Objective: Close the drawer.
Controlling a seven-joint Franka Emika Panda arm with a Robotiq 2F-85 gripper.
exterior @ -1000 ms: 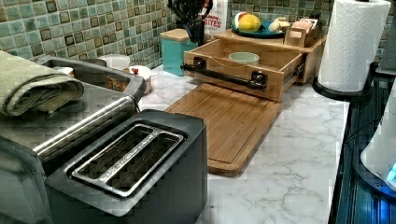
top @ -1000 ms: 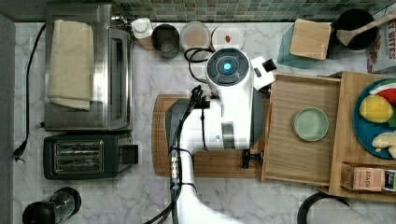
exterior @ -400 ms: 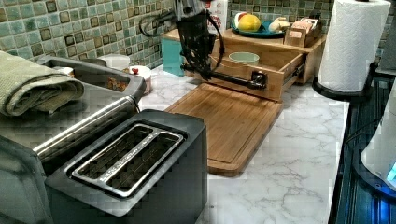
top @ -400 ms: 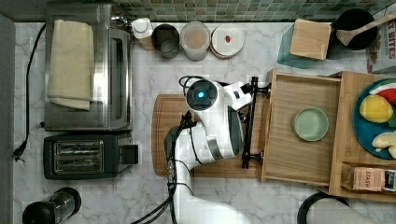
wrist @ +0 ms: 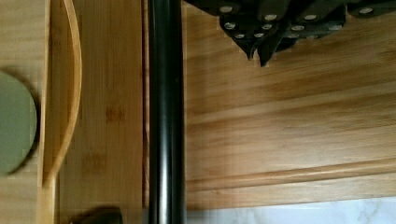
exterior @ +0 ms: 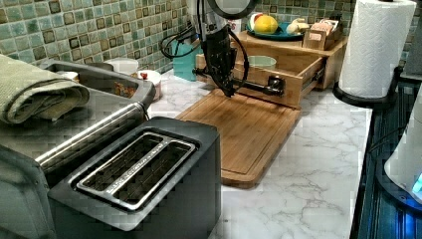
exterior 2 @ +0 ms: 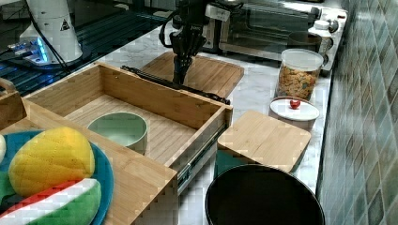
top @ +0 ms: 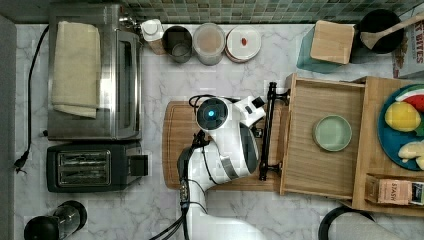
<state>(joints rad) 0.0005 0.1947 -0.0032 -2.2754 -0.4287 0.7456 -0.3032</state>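
The drawer (top: 300,165) is a shallow bamboo tray, pulled out from under the wooden shelf, with a pale green bowl (top: 332,133) inside. Its long black bar handle (top: 267,131) runs across the front, facing the cutting board. My gripper (exterior: 229,91) points down over the cutting board, just on the board side of the handle and a little apart from it. In the wrist view the fingertips (wrist: 254,52) are pressed together with nothing between them, beside the handle (wrist: 163,116). The right view has the gripper (exterior 2: 178,77) hanging just behind the bar (exterior 2: 187,90).
The cutting board (top: 180,150) lies under my arm. A toaster (top: 92,167) and toaster oven (top: 95,75) stand at the top view's left. Jars (top: 209,44) and a teal box with a wooden lid (top: 331,42) line the back. A plate of fruit (top: 402,125) sits on the shelf.
My arm has moved towards the top view's bottom, off the drawer front and over the cutting board, and has come down in front of the handle. The drawer has stayed put.
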